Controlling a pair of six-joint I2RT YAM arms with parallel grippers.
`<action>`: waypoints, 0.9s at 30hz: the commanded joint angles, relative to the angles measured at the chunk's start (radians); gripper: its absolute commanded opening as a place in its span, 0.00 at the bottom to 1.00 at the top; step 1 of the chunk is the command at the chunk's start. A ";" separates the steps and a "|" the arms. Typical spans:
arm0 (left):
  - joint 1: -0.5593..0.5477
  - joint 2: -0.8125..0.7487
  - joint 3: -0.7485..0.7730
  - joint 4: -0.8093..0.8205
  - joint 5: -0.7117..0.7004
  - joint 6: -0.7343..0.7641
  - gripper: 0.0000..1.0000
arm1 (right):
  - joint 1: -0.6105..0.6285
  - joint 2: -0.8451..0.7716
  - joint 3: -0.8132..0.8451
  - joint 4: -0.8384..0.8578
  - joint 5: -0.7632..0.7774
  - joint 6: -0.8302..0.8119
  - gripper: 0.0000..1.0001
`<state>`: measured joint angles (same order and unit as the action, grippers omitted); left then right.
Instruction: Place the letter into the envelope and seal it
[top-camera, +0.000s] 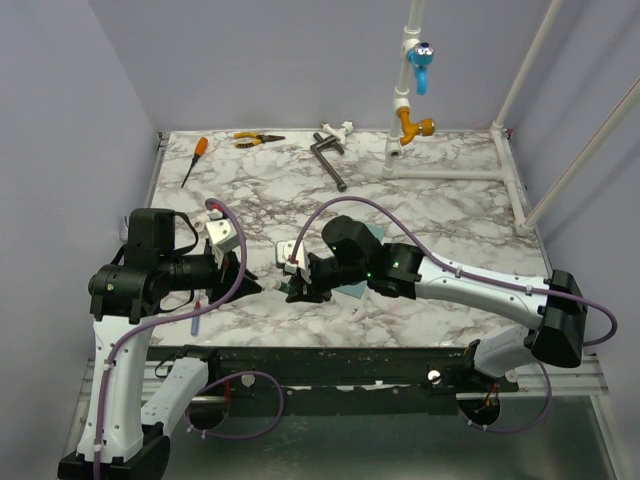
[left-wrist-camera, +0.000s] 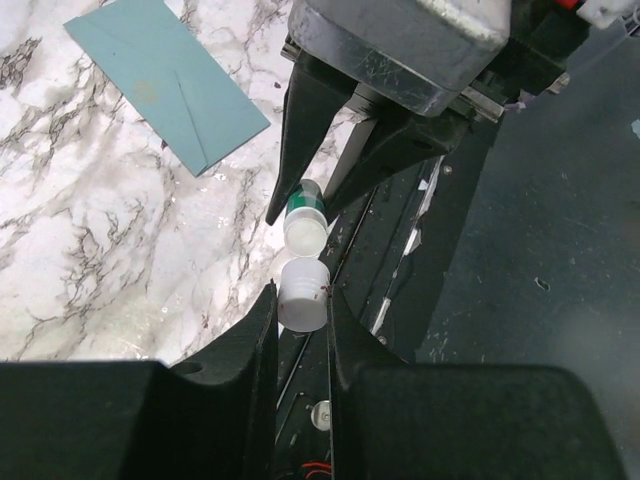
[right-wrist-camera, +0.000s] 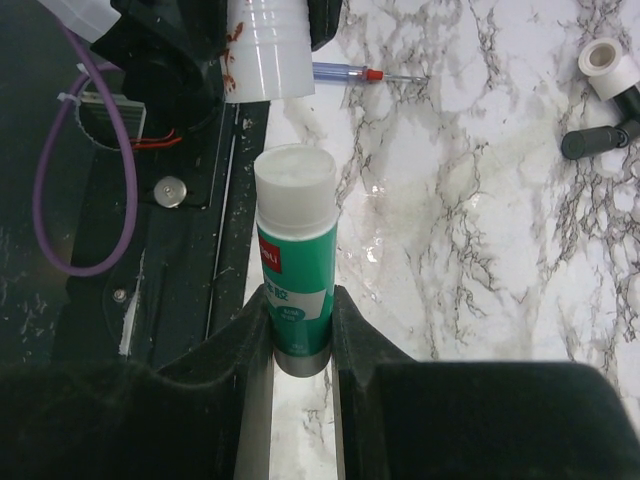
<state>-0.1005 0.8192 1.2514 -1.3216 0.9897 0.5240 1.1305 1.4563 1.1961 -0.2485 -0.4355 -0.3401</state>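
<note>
Marble-patterned counter (top-camera: 450, 230): carrying every item listed below except the cap and glue stick.

Left claw (left-wrist-camera: 302, 298): gripping a white cap (right-wrist-camera: 265, 50) between its two fingers and holding it just short of the glue stick's tip, with a small gap showing between them.

Right claw (right-wrist-camera: 300, 300): clamping a green glue stick (right-wrist-camera: 295, 240) by its lower body, with the bare white glue end pointing at the cap. Both claws are hanging over the counter's near edge.

Envelope (left-wrist-camera: 165, 80): teal-blue, lying flat on the counter with its seam side up, beyond the claws and touching neither. Seen from above, the right arm is covering most of it.

Small blue-handled screwdriver: lying near the counter's front edge.

Far edge: orange-handled screwdriver (top-camera: 195, 160), yellow-handled pliers (top-camera: 255, 140) and white pipe frame (top-camera: 455, 174) with a blue valve (top-camera: 421, 62), all lying or standing well apart from the claws.
</note>
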 joint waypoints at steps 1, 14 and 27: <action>-0.007 0.000 0.005 0.005 0.050 0.000 0.00 | 0.011 0.016 0.028 0.015 -0.015 -0.006 0.01; -0.007 -0.003 -0.028 0.029 0.036 -0.017 0.00 | 0.030 0.042 0.059 0.019 -0.026 -0.015 0.00; -0.022 0.006 -0.052 0.026 0.018 -0.024 0.00 | 0.062 0.092 0.115 -0.045 0.120 -0.054 0.01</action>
<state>-0.1108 0.8223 1.2232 -1.3025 0.9947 0.4969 1.1786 1.5295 1.2724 -0.2836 -0.3874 -0.3737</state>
